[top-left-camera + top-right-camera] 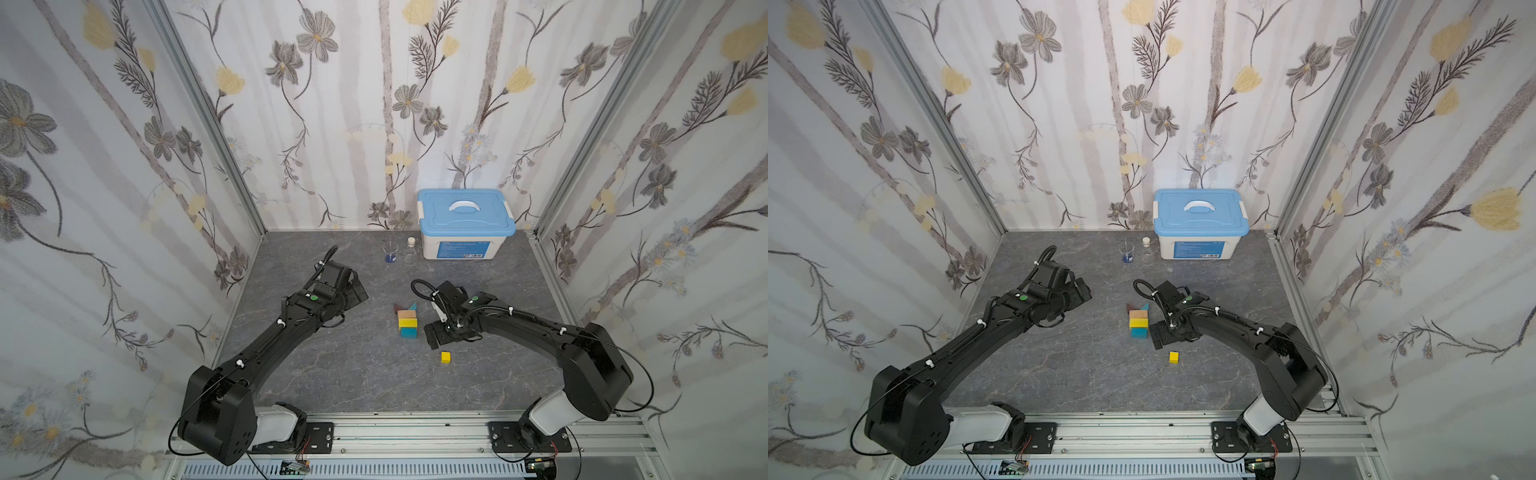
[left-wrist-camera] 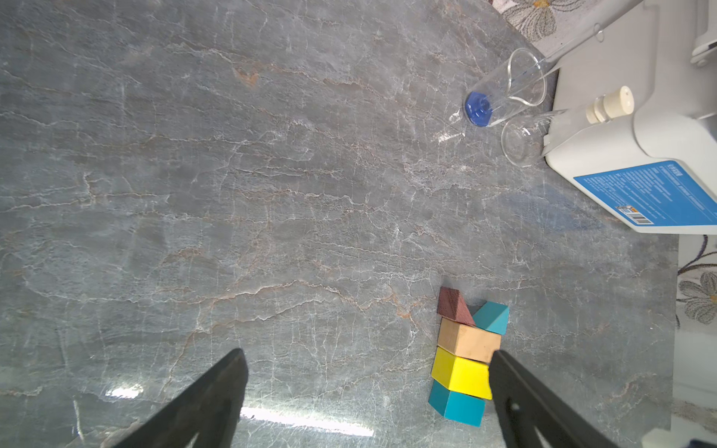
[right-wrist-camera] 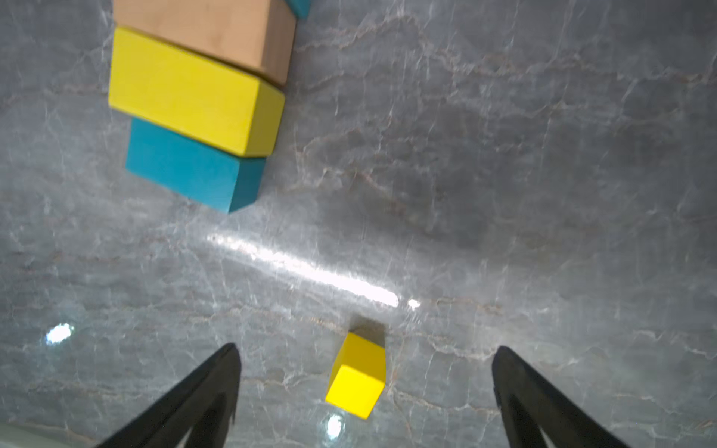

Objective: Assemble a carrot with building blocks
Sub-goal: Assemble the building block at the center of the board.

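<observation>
While the left gripper (image 2: 364,353) and right gripper (image 3: 366,346) stand fingers apart, the carrot (image 1: 406,321) lies mid-table: maroon triangle (image 2: 454,306), teal triangle (image 2: 492,318), tan bar (image 2: 467,341), yellow bar (image 2: 459,372) and teal bar (image 2: 458,405) touching; cube (image 1: 445,357) apart, five o'clock.

Both top views look from high above the arms' aluminium base rail (image 1: 415,432), down and forward across the grey marbled tabletop (image 1: 332,374) to the flowered back wall (image 1: 353,124); they share nearly all of it. The left wrist camera looks down from some way above, taking in the row of tan, yellow and teal wooden blocks (image 2: 461,372) and the white plastic box with a blue label (image 2: 620,147). The right wrist camera sits nearer the table, sharing that row and framing the small yellow wooden cube (image 3: 357,380), which both top views show.
</observation>
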Motion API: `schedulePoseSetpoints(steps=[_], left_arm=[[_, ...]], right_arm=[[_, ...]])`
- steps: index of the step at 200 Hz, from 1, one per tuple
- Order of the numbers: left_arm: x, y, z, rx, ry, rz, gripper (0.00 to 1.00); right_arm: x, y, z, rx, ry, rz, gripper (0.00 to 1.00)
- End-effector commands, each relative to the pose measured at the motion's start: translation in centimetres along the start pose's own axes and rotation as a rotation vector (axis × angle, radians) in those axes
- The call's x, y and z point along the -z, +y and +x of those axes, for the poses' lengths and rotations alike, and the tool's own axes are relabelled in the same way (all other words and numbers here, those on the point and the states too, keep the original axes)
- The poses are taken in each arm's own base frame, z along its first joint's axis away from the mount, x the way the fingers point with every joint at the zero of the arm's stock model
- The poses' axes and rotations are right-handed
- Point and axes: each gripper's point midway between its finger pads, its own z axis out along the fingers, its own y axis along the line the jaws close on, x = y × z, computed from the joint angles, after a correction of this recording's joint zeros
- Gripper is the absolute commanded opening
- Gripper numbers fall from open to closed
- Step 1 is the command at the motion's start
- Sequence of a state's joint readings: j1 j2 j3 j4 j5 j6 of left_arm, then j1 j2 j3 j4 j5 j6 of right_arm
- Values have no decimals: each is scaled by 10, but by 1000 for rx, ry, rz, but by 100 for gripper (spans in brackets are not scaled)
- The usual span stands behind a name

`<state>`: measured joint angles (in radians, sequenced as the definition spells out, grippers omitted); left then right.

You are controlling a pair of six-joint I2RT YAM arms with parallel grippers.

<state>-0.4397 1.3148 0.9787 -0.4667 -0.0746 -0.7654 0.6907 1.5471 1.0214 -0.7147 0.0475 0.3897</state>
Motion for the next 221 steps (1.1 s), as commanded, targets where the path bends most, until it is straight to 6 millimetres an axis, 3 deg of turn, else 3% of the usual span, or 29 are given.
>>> schedulePoseSetpoints(steps=[1,19,25,68,89,114,135,146,164,178,199,221], left_arm=[[1,-2,1,8,-8,22,100],[-1,-3,4,14,0,29,100],[-2,-4,5,12,3,30,100],[-3,-13,7,-3,12,41,100],[-2,-13,7,-8,10,40,100],[0,-15,6,-12,7,43,100],[0,-15,6,-18,6,41,100],[0,-15,5,-19,7,38,100],[0,-14,6,-20,7,35,100],[0,-14,5,-19,5,34,100],[0,-14,6,-20,5,33,100],[2,-12,6,-22,1,30,100]], right_arm=[[1,-5,29,-50,50,28,93],[-4,-5,35,-45,53,54,88],[-13,-9,46,-42,81,68,86],[-33,-3,49,-35,104,62,70],[-40,-1,50,-43,97,59,68],[-41,3,45,-49,81,52,56],[-40,5,41,-45,68,46,53],[-47,4,44,-40,92,57,43],[-48,6,44,-32,98,53,41],[-48,10,44,-21,99,45,27],[-48,16,44,-6,103,32,25],[-45,24,44,16,98,16,14]])
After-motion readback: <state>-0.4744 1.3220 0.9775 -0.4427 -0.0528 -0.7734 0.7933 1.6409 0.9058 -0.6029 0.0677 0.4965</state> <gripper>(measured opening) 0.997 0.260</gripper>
